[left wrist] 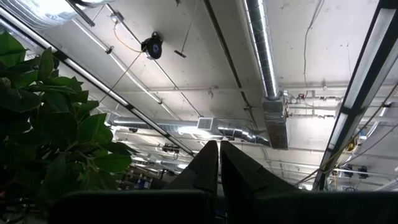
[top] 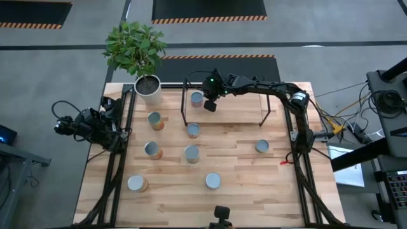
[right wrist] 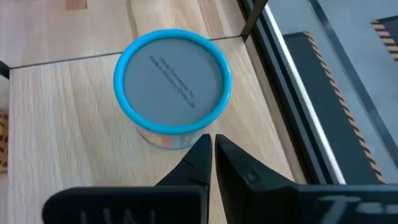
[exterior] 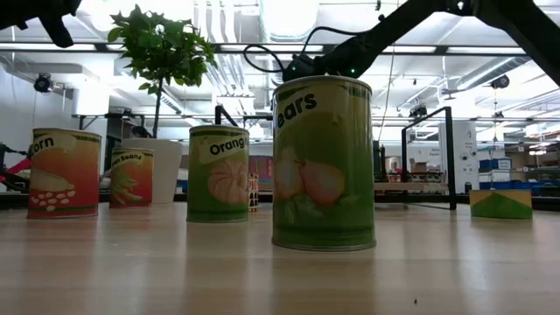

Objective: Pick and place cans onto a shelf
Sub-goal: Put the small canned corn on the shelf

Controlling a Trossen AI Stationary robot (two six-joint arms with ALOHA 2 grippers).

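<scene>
Seen from the right wrist camera, the right gripper [right wrist: 211, 158] has its two dark fingers pressed together with nothing between them, and their tips sit just beside the side wall of a can with a blue-rimmed grey top [right wrist: 172, 81], not around it. That can stands upright on the shelf [top: 238, 109], on the light board near its corner, with a thin black rod of the frame close by on one side and the table's edge beyond that. From above, the right gripper [top: 210, 104] hangs over the shelf's left part, just right of the can [top: 196, 98], and the rest of the board to its right is bare wood. In front of the shelf seven more cans [top: 192, 153] stand apart on the wooden tabletop [top: 254, 191], with wide gaps between them; one [top: 262, 147] stands alone toward the right side. The left gripper [top: 108, 104] waits at the table's left edge, near the white potted plant [top: 148, 88], fingers closed and empty, pointing up at the ceiling.
</scene>
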